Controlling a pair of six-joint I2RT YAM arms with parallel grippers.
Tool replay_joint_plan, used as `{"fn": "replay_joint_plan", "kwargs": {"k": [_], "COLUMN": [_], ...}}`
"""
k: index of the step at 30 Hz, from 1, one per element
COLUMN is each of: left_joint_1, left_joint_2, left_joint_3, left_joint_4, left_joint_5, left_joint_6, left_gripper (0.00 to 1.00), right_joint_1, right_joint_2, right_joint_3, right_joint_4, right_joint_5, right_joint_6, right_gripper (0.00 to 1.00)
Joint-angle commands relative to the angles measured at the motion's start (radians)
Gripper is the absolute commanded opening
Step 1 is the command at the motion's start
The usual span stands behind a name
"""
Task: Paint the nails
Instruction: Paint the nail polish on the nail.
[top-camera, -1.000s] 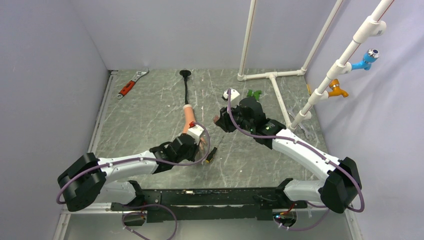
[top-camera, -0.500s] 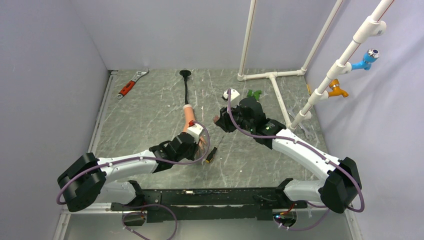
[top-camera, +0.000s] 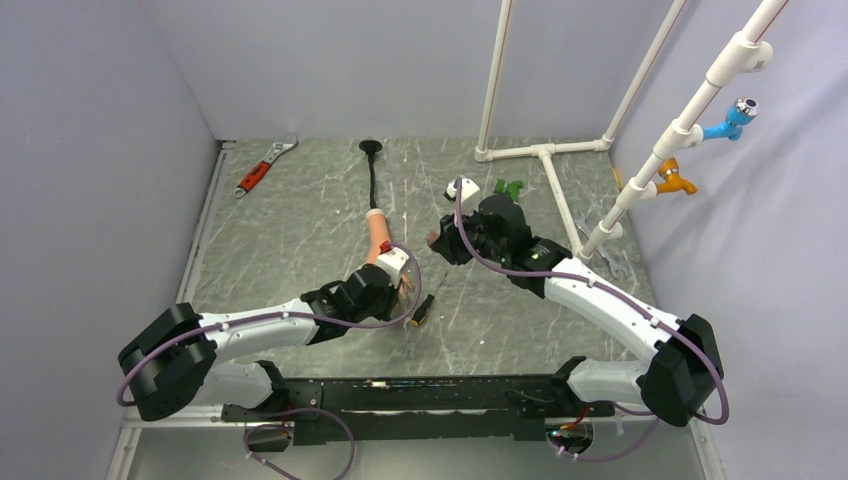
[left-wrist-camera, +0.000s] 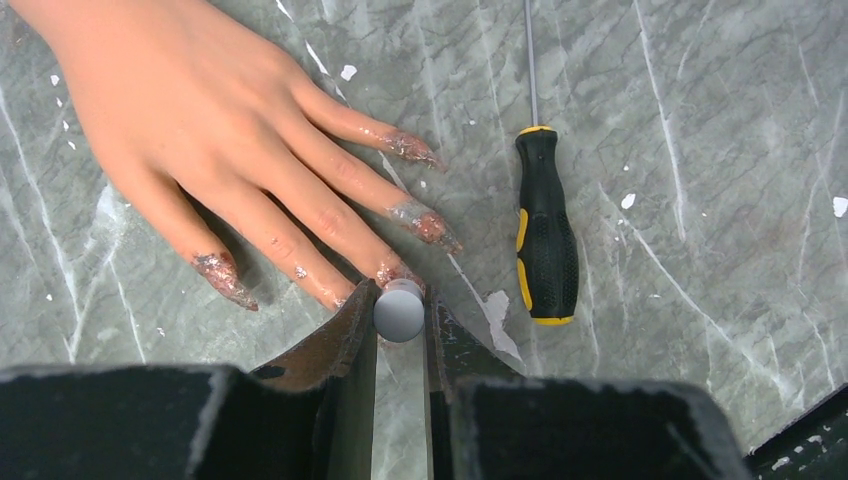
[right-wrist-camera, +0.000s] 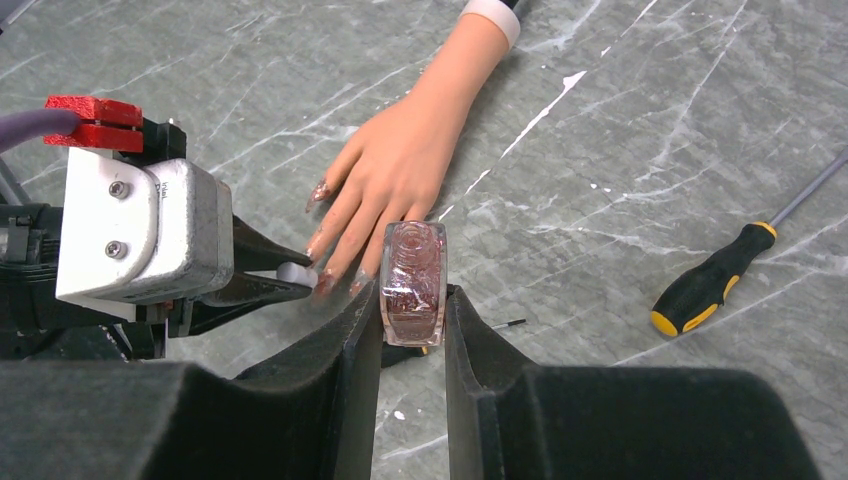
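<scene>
So this looks like mid-painting, not setup. The left gripper (left-wrist-camera: 400, 296) is pinching the little grey brush cap (left-wrist-camera: 399, 313) and has it parked right at a fingertip of the mannequin hand (left-wrist-camera: 190, 110), which lies flat on the table (left-wrist-camera: 700, 150) in the upper left of the left wrist view with its fingers pointing toward lower centre. The nails (left-wrist-camera: 432, 226) I can see all have a glittery, smeary coat, with some on the skin too, so my guess is it's well along and dabbing one of the last ones. The right gripper (right-wrist-camera: 413, 300) is clamped on the polish bottle (right-wrist-camera: 413, 280), held off to the side of the fingers. I'd say the next move needs a short, light stroke along the nail beside the cap, then maybe a re-dip, which means lining the brush up with that bottle neck. The bristles are hidden under the cap, so I can't tell if they're touching. The right wrist view is the only one that shows the bottle up close, plus the left claw from the side at the fingertips. The top view adds the wrench (top-camera: 262, 168) in its upper left, well apart from it all. The screwdriver (left-wrist-camera: 545, 240) sits just beside the fingers.
</scene>
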Motion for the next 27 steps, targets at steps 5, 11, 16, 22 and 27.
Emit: {"fn": "replay_joint_plan", "kwargs": {"k": [5,11,16,22,27], "left_joint_1": [0.002,-0.005,-0.008,-0.015,-0.018], "left_joint_2": [-0.007,-0.033,-0.038,-0.040,-0.057], "left_joint_3": [-0.021,-0.059,-0.077,-0.063,-0.048], "left_joint_4": [0.070,0.084,0.094,0.097,0.084], "left_joint_5": [0.056,0.062,0.074,0.085,0.093], "left_joint_6": [-0.032,-0.052,-0.058,-0.051,-0.044], "left_gripper": [0.00,0.00,0.00,0.00,0.00], "right_joint_1": [-0.004,-0.004,-0.005,-0.005,-0.004], "right_joint_2": [-0.023,-0.026,-0.022,-0.026,-0.029], "right_joint_3": [0.008,0.008,0.009,0.009,0.009], "right_joint_4": [0.053,0.053,0.054,0.052,0.050], "right_joint_5": [-0.008,-0.009,-0.015,-0.013,-0.012], "right_joint_6": [0.006,0.007,0.008,0.008,0.008], "right_gripper": [0.00,0.00,0.00,0.00,0.00]}}
